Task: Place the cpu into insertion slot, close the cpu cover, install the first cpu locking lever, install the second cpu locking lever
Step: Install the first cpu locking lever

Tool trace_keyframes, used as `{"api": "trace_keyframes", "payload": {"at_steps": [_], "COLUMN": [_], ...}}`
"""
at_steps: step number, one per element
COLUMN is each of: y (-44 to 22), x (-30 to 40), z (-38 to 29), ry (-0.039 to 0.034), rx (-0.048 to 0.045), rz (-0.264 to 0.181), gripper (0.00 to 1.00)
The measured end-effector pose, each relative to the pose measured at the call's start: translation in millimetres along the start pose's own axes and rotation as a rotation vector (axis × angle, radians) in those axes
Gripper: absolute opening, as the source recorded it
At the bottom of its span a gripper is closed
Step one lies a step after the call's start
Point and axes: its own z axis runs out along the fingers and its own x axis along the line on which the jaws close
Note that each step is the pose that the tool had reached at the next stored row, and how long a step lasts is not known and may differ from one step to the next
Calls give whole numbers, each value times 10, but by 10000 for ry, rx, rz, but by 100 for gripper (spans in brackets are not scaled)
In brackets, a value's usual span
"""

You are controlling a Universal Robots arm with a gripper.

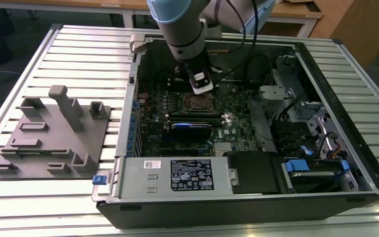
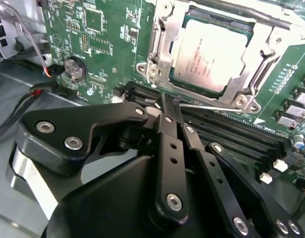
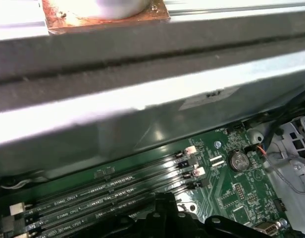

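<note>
Your black end effector (image 2: 167, 105), fingers pressed together, hangs at twelve o'clock of the flat-lying silver-grey square cpu (image 1: 195, 102) in the exterior view.

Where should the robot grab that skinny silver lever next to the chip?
Probably at its end beside the gripper, coming down from above. The lever is a thin rod standing up at an angle from the corner of the cpu cover, and the memory slots sit close on its other side, so there is little room to come in sideways. Pinching across the rod suits its thin shape.
</note>
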Motion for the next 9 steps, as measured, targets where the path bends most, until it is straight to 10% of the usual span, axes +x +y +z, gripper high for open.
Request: {"api": "trace_keyframes", "payload": {"at_steps": [9], "y": [6], "x": [33], "z": [24], "ry": [-20], "rx": [3], "rz": [63], "gripper": [10]}}
